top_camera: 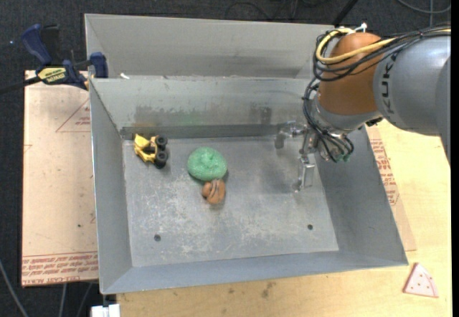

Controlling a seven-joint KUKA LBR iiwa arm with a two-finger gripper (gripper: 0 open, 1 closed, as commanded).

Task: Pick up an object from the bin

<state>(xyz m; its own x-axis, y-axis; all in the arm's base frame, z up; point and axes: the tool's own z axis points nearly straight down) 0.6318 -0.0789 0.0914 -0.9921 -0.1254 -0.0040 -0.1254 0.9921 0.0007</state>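
My claw (307,173) over the bin's (237,233) bare right side; open or closed, I cannot tell.
Left: green round pad (207,163), likely soft, light, pinch across its middle; stiff yellow toy truck (149,150); small brown lump (214,191).

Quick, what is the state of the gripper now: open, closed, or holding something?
Gripper: whether it is open or closed cannot be told; it is over the right part of the bin.
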